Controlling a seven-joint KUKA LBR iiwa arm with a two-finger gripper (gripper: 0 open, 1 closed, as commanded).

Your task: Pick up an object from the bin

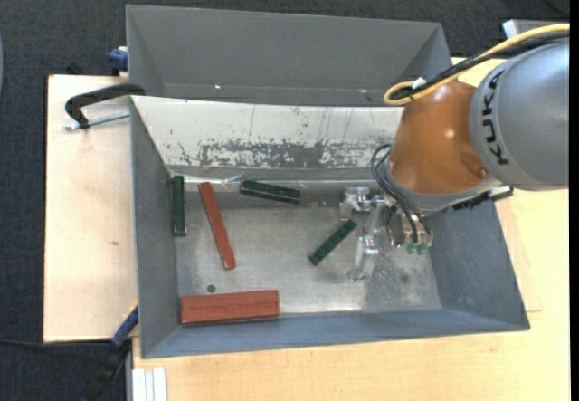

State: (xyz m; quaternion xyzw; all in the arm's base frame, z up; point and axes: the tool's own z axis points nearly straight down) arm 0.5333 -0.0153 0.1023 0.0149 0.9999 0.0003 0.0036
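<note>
Pincer [364, 263] beside green stick [332, 243], off bin [150, 245] walls.

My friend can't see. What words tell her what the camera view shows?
A robot's hand hangs low in a grey bin, beside a tilted green stick. A thin red stick and a wide red block lie farther away.

"KUKA" in black letters, on grey arm link [495, 123] near orange cover; nothing else legible.
</note>
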